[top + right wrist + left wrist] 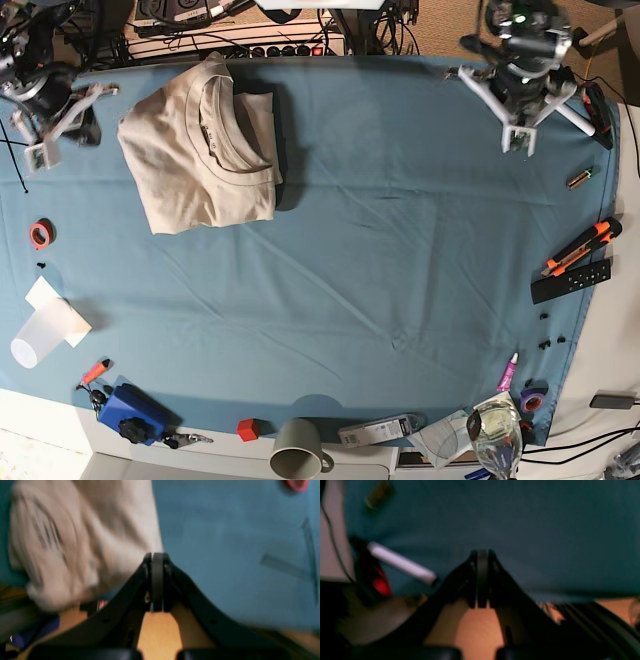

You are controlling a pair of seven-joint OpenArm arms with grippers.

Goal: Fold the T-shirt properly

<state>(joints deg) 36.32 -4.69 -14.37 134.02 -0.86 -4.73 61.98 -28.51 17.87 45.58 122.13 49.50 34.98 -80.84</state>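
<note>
The beige T-shirt lies folded into a compact rectangle at the far left of the blue table cloth, collar up, with a dark edge showing along its right side. In the right wrist view the T-shirt is left of and just beyond my right gripper, which is shut and empty. In the base view my right gripper hangs left of the shirt, apart from it. My left gripper is shut and empty over bare cloth. In the base view it is at the far right.
A red tape roll and a paper cup lie at the left edge. A battery, an orange knife and a black remote lie at the right. A mug, a blue tool and a glass line the front edge.
</note>
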